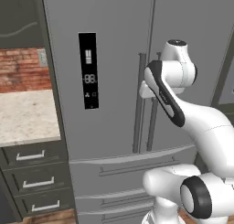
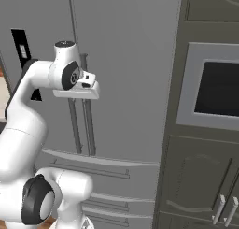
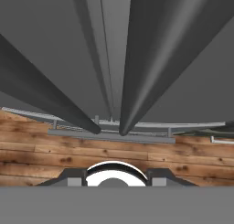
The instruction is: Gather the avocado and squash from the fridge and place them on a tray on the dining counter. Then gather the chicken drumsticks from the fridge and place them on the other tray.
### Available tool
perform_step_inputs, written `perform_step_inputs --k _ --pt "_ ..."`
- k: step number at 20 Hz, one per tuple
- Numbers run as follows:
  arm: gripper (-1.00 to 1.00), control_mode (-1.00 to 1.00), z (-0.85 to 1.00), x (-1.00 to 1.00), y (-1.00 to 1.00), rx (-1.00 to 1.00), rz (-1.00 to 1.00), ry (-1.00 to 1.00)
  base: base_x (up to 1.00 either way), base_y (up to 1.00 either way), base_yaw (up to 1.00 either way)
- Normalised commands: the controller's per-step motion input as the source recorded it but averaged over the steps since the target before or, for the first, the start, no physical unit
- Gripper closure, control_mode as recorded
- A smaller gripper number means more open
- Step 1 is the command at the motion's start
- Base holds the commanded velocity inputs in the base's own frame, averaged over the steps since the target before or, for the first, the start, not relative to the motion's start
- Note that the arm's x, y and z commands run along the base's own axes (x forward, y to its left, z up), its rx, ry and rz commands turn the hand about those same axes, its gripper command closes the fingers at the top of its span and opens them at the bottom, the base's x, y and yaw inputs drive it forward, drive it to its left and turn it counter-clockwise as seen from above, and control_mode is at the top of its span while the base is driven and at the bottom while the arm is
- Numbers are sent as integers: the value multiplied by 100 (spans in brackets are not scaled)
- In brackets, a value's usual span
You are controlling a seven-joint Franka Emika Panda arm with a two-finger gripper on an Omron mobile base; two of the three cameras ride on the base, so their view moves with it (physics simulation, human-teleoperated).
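Up close, the arm's hand (image 2: 88,85) is at the two upright handles (image 1: 145,104) where the fridge (image 1: 109,58) doors meet. Both doors and the drawer (image 1: 132,170) below are closed, so the contents stay hidden, and the avocado, squash and drumsticks cannot be seen. Whether the fingers grip a handle or sit loose I cannot tell; the hand blocks them from both sides. From the hand, both handle bars (image 3: 151,58) run down towards the wooden floor (image 3: 45,150).
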Motion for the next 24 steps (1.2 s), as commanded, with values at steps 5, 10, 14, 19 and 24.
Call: perform_step_inputs --k 5,10,14,19,24 --pt "-100 100 0 0 0 0 0 0 -34 0 0" --pt "-100 100 0 0 0 0 0 0 -66 -2 0" --pt "-100 100 0 0 0 0 0 0 -42 -15 -1" --pt "-100 -100 0 0 0 0 0 0 -15 -11 0" --pt "-100 -100 9 34 -1 0 0 -17 0 0 0"
